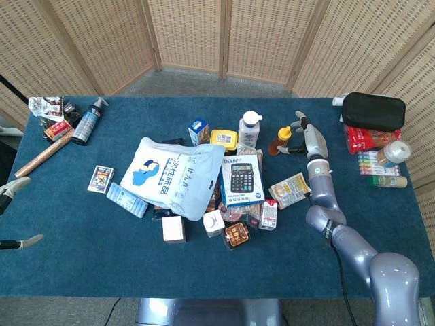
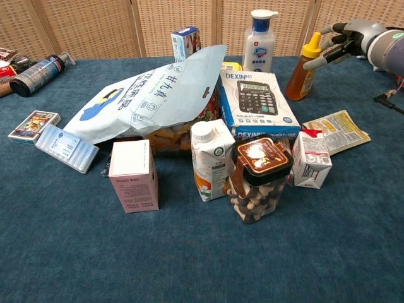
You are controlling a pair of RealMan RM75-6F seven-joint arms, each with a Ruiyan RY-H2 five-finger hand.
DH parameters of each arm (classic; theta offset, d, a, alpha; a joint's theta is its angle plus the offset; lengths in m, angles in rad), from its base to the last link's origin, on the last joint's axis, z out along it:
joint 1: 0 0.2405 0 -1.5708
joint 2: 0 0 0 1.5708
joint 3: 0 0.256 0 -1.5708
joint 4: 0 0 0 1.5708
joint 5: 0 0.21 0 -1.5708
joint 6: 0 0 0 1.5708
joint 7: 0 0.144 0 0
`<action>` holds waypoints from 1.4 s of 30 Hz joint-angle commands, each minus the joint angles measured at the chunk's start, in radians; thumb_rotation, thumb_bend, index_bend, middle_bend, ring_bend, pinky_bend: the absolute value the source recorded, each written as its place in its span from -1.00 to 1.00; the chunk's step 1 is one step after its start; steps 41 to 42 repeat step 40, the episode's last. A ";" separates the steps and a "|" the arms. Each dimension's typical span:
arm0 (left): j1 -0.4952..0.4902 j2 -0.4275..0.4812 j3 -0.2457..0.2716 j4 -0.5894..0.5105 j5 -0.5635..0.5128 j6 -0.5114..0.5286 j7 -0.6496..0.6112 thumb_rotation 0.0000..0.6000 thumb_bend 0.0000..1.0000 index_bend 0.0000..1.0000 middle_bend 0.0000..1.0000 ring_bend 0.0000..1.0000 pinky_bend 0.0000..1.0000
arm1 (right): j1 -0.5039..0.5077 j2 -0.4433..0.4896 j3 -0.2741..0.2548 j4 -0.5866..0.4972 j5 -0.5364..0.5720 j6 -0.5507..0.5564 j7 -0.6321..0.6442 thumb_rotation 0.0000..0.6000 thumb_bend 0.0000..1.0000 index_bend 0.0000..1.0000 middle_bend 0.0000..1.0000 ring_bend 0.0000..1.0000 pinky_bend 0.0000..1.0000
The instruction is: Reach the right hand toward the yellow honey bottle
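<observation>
Blue print reading "DEXIN" runs across the white calculator box (image 2: 259, 103), which shows a picture of a black desk calculator; the big pale-blue bag (image 2: 150, 91) beside it carries Chinese characters and a dark-blue logo. Other labels on the heap are too small to read.

Just behind the calculator box's right corner stands the yellow honey bottle (image 2: 303, 68), upright on the blue table cloth (image 2: 202, 252), long axis vertical, its pointed yellow cap up. Its body is amber-orange and tapers toward the cap; in the head view it (image 1: 280, 141) sits right of the white pump bottle (image 1: 249, 129), apart from it.

Robot's right hand (image 2: 344, 39) is at cap height just right of the bottle, fingers (image 2: 319, 55) spread and slightly curled toward the cap, holding nothing; whether a fingertip touches the bottle cannot be told. In the head view that hand (image 1: 303, 132) lies close beside the bottle, its silver forearm running back toward the near table edge.

Left hand (image 1: 15, 187) shows only at the far left edge, fingers apart and holding nothing, well apart from the heap.
</observation>
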 commanded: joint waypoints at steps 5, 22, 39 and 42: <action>0.002 -0.001 -0.003 0.002 -0.012 -0.004 0.006 1.00 -1.00 -0.94 -1.00 -1.00 -1.00 | 0.018 -0.070 0.014 0.095 -0.037 0.034 0.085 1.00 -1.00 0.13 0.83 0.78 0.63; -0.003 0.003 0.008 0.013 0.031 -0.002 -0.039 1.00 -1.00 -0.94 -1.00 -1.00 -1.00 | -0.182 0.264 0.077 -0.477 -0.057 0.366 -0.032 1.00 -1.00 0.16 0.84 0.80 0.65; -0.017 0.004 0.021 0.043 0.076 0.010 -0.108 1.00 -1.00 -0.93 -1.00 -1.00 -1.00 | -0.352 0.638 0.172 -1.134 0.063 0.602 -0.289 1.00 -1.00 0.16 0.85 0.80 0.65; -0.018 0.004 0.022 0.042 0.076 0.009 -0.106 1.00 -1.00 -0.93 -1.00 -1.00 -1.00 | -0.355 0.645 0.171 -1.143 0.065 0.604 -0.291 1.00 -1.00 0.16 0.85 0.80 0.65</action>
